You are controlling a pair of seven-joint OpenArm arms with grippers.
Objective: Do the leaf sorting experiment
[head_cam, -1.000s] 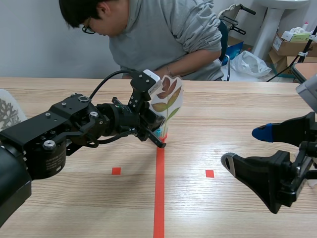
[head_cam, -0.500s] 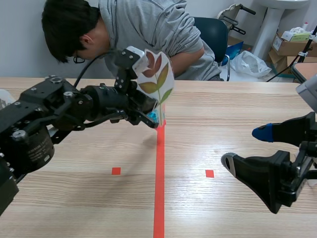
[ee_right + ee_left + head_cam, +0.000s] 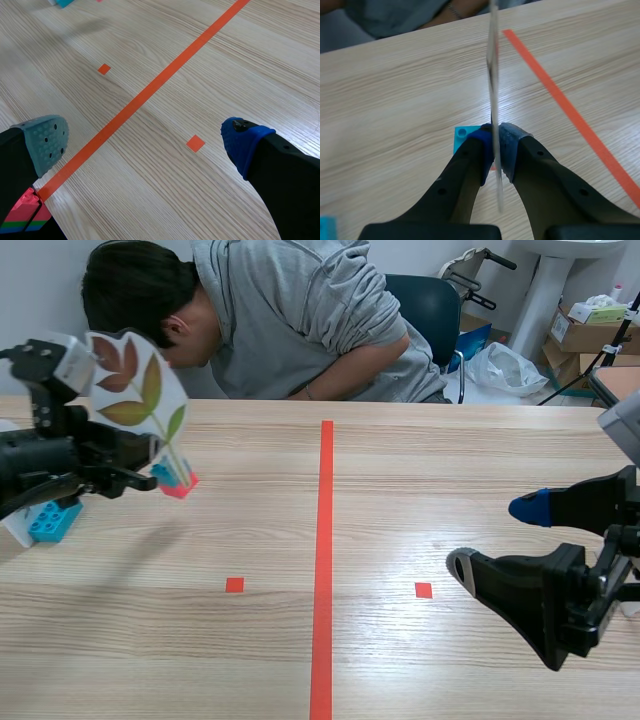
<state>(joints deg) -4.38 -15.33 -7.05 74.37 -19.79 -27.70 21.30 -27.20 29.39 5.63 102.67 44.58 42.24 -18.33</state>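
A white card printed with red, olive and green leaves (image 3: 135, 390) stands upright in a small blue and red brick base (image 3: 177, 481) over the table's far left. My left gripper (image 3: 160, 476) is shut on the card's lower edge. In the left wrist view the card (image 3: 493, 75) appears edge-on between the pads, with the blue base (image 3: 463, 138) just beyond; whether the base touches the table is unclear. My right gripper (image 3: 497, 537) hangs open over the right side, and nothing lies between its fingers (image 3: 145, 145).
Another blue brick (image 3: 53, 521) holding a white card (image 3: 18, 470) sits at the left edge. A person (image 3: 300, 320) leans over the far side. A red, green and blue brick stack (image 3: 25, 216) shows beside my right gripper's grey pad.
My left arm has carried the leaf card from the centre tape line to the far left of the table. The person has bent lower. The right arm has not moved.
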